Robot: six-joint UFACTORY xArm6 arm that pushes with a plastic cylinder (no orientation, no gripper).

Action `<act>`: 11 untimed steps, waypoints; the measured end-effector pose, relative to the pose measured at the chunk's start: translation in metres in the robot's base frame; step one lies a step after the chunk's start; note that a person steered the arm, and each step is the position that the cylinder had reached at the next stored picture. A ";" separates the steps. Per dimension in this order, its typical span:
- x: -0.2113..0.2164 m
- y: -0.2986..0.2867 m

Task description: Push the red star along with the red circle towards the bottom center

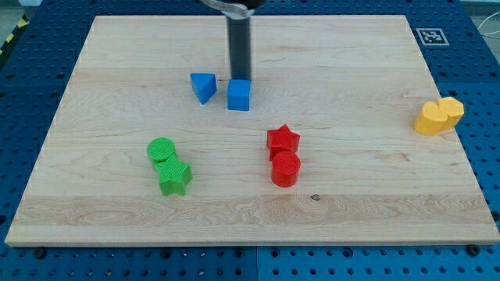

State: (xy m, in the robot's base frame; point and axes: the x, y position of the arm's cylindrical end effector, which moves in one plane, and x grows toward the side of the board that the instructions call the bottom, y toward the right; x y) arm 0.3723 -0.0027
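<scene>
No gripper on this arm, just a rod, so nothing is grasped. My tip (238,79) sits right behind the blue cube (239,95), toward the board's top edge, w/ the blue triangle (203,87) just to the view's left. Red star (283,141) & red circle (285,168) touch, star above, near board centre, slightly right, well apart from tip. Green circle (162,150) & green star (175,176) touch, lower left. Two yellow blocks (438,115) at right edge, shapes unclear.

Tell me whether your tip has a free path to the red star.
Probably yes: my tip sits just above the blue cube; skirting it, bare board leads to the red star.
</scene>
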 end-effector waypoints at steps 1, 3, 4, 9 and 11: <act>0.013 0.016; 0.067 0.040; 0.046 0.035; 0.136 0.052; 0.146 0.109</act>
